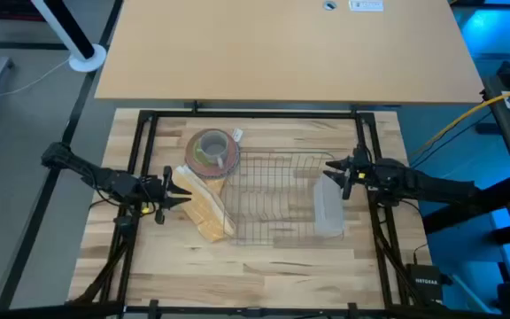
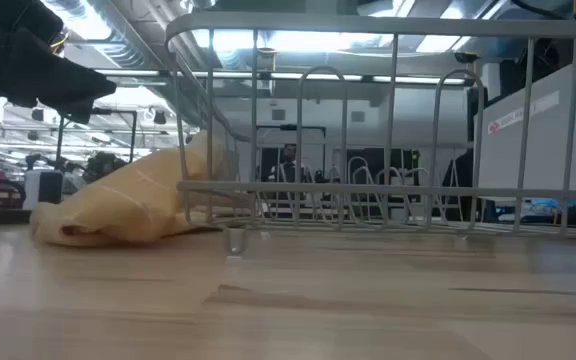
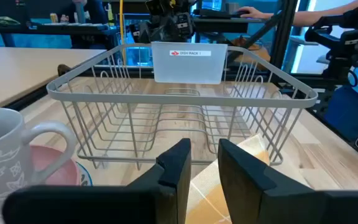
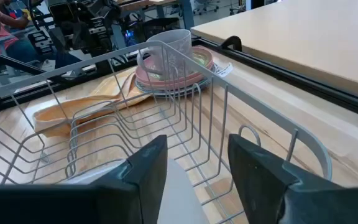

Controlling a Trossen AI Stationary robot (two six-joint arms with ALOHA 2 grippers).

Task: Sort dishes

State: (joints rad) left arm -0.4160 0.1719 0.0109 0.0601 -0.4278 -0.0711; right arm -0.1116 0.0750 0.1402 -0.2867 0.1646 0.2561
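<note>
Left tool [image 1: 177, 197] hovered over the yellow cloth [image 1: 204, 209] beside the wire rack [image 1: 277, 197], fingers narrowly apart, empty. Right tool [image 1: 336, 169] stood open, empty, over the rack's opposite side. Stacked dishes [image 1: 212, 151] sat just outside the rack.

The table [image 1: 264, 266] is pale wood with a streaky plank grain, framed by black bars. On it stands a rack [image 1: 273, 199] of light grey wire, and a clear, whitish tray [image 1: 328, 208] with a white label in red print leans at one end of it. At the rack's opposite end lies a yellow cloth [image 1: 204, 206] crossed by thin white lines. Beside the cloth, the stacked dishes [image 1: 212, 151] show pink rims, a green bowl inside, and a grey mug [image 4: 166, 53] with a faint pale pattern. Both arms and each hand are black.
</note>
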